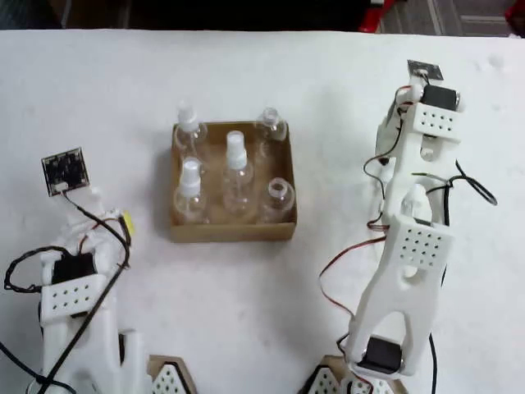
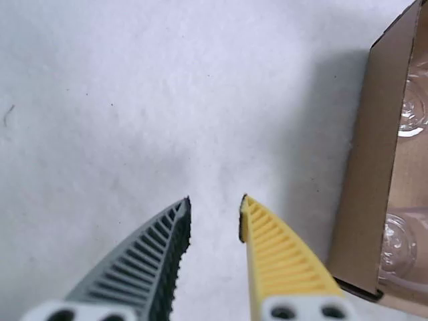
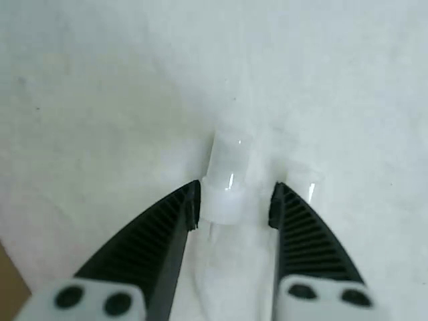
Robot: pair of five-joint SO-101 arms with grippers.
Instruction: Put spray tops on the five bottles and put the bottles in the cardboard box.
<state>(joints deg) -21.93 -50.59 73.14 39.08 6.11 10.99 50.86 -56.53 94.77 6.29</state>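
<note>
A box [image 1: 232, 232] is seen at the middle of the white surface [image 1: 328, 82], with five clear bottles [image 1: 238, 185] stood upright in it. Spray tops are fitted on the bottles at the box's 11 o'clock corner, its centre and its 8 o'clock side. The bottle at the 5 o'clock corner is left open-necked. The one at 1 o'clock is open-necked too.

The left tool [image 2: 215, 210] is held at 8 o'clock from the box, over bare surface just beside the box wall, its grey and yellow fingers apart with nothing between them.

The right arm is stretched out at 3 o'clock from the box. The right tool [image 3: 234, 200] is held apart around a loose spray top [image 3: 224, 180] on the surface. One black finger is at or against the top's base and the other is kept clear of it.
</note>
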